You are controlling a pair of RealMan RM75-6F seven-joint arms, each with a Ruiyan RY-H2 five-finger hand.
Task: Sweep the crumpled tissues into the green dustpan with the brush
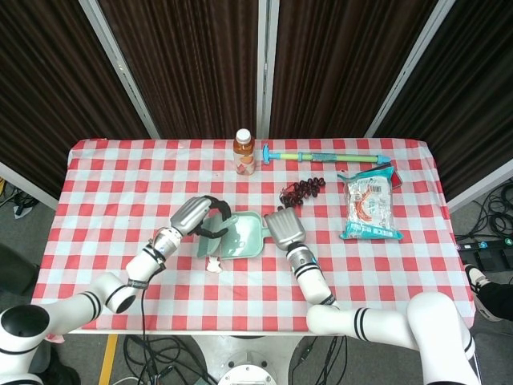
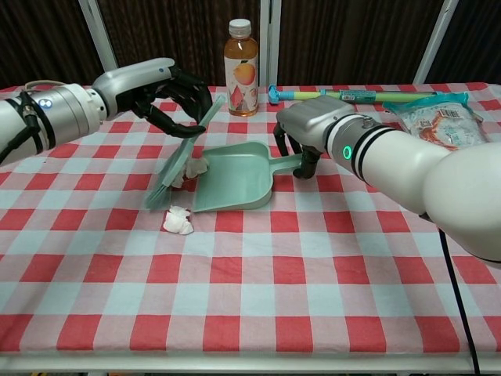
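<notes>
The green dustpan (image 2: 235,177) (image 1: 240,236) lies on the checked cloth, mouth facing left. My right hand (image 2: 309,125) (image 1: 282,227) grips its handle (image 2: 286,163). My left hand (image 2: 168,90) (image 1: 196,215) holds the green brush (image 2: 178,157) (image 1: 210,241) tilted, with its bristles down at the pan's mouth. Two crumpled tissues sit between the bristles and the pan's edge, partly hidden by the brush. Another tissue (image 2: 178,221) (image 1: 214,265) lies loose on the cloth just in front of the bristles, outside the pan.
A juice bottle (image 2: 239,56) (image 1: 244,151) stands behind the pan. A long toy pump (image 1: 321,157) lies at the back, a bunch of dark red grapes (image 1: 302,189) beside my right hand, and a snack bag (image 1: 369,204) to the right.
</notes>
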